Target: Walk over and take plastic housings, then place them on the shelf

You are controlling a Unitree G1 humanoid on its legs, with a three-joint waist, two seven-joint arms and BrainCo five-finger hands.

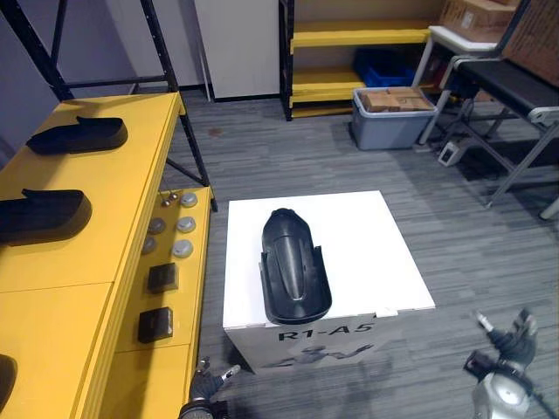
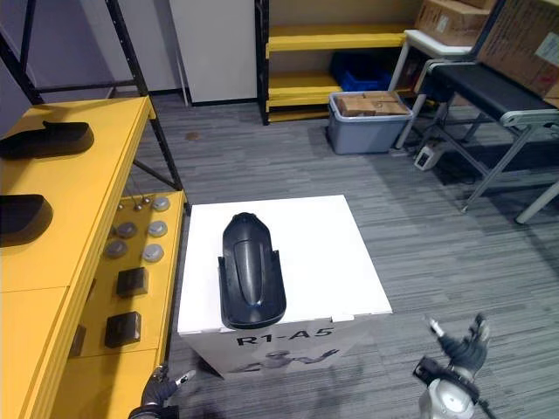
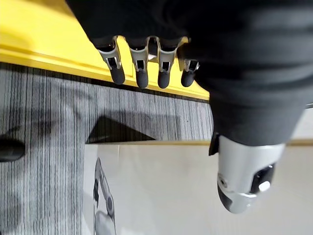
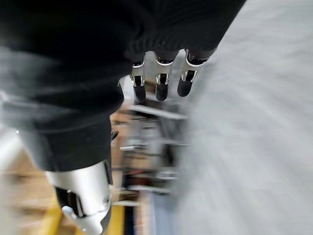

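Left hand (image 1: 210,382) & right hand (image 1: 509,342) hang, fingers apart, by white box (image 1: 367,253) w/ black housing (image 1: 294,266) near its front edge; open floor (image 1: 472,244) right; grey bin (image 1: 389,129) holds cartons (image 1: 397,99).

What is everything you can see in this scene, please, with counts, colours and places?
plastic housing: one, black, lying on the white box
white box: one, white, on the floor ahead
shelved housings: three, black, on top of the yellow shelf
yellow shelf: one, yellow, at left
discs: several, silver-grey, on the shelf's lower level
blocks: several, black, nearer than the discs
bin: one, grey, holding cardboard boxes, on the far floor
crate: one, blue, in the far yellow rack
left hand: open, empty, low by the box
right hand: open, empty, low at right
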